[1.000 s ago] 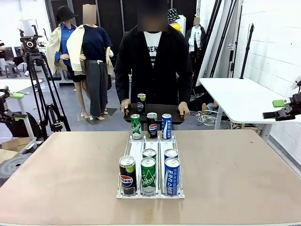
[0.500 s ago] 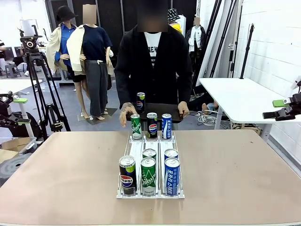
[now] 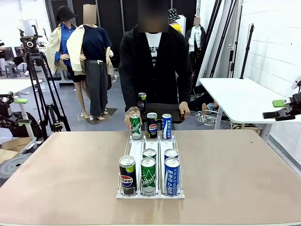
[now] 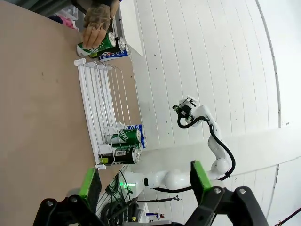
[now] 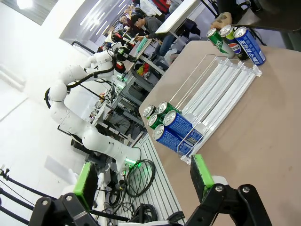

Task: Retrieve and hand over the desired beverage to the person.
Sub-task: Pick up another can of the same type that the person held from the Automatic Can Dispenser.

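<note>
Hand [image 3: 127, 118] on far green can [image 3: 136, 127]

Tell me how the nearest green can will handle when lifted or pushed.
The slim green metal can, standing upright, would probably tip if pushed near its top. Its glossy round wall looks slippery and, once lying down, apt to roll.

**The person** [image 3: 153, 70], at twelve o'clock in the front view: a long black open jacket [image 3: 134, 66] with full-length sleeves, over a white T-shirt [image 3: 153, 42] with black lettering.

**The right arm** [image 4: 176, 179], at four o'clock in the left wrist view, and **the left arm** [image 5: 59, 92], at nine o'clock in the right wrist view: white rounded links with a black cable [image 4: 227, 153] alongside.

**The left gripper** [image 4: 145, 178] and **the right gripper** [image 5: 142, 176]: black fingers with round pivot screws and bright green pads [image 4: 89, 182].
</note>
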`<control>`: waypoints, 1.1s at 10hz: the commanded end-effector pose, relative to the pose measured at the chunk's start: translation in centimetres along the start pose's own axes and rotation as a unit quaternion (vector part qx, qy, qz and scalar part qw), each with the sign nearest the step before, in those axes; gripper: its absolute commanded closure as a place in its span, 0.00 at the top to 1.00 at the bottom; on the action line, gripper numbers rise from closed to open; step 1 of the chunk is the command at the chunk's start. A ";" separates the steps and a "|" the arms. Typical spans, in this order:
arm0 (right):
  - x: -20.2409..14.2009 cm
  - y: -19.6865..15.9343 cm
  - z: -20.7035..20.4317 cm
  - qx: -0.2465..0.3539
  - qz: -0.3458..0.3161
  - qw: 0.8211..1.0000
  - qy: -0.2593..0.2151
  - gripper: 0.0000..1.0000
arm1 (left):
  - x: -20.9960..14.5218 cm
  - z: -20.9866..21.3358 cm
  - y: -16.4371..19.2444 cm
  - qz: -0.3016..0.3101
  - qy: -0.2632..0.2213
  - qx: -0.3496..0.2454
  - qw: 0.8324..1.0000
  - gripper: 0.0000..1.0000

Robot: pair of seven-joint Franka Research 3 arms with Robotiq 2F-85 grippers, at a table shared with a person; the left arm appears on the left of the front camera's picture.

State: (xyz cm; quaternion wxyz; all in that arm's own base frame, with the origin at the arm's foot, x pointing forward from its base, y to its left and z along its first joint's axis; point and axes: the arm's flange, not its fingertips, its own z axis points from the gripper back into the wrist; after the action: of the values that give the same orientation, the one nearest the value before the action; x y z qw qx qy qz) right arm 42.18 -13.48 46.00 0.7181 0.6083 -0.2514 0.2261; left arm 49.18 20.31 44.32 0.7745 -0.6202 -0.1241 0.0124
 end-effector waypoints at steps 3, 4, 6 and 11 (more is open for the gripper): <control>-0.1 0.1 -0.2 0.004 0.006 1.000 -0.002 1.00 | -0.1 0.1 -0.1 -0.003 0.000 -0.001 1.000 1.00; -0.1 0.1 -0.2 0.004 0.006 1.000 -0.002 1.00 | -0.1 0.1 -0.1 -0.003 0.000 -0.001 1.000 1.00; -0.1 0.1 -0.2 0.004 0.006 1.000 -0.002 1.00 | -0.1 0.1 -0.1 -0.003 0.000 -0.001 1.000 1.00; -0.1 0.1 -0.2 0.004 0.006 1.000 -0.002 1.00 | -0.1 0.1 -0.1 -0.003 0.000 -0.001 1.000 1.00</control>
State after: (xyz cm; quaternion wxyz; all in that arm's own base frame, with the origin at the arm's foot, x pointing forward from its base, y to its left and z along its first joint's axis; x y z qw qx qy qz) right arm 42.18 -13.47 46.00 0.7181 0.6083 -0.2514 0.2261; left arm 49.18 20.32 44.30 0.7745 -0.6202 -0.1240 0.0126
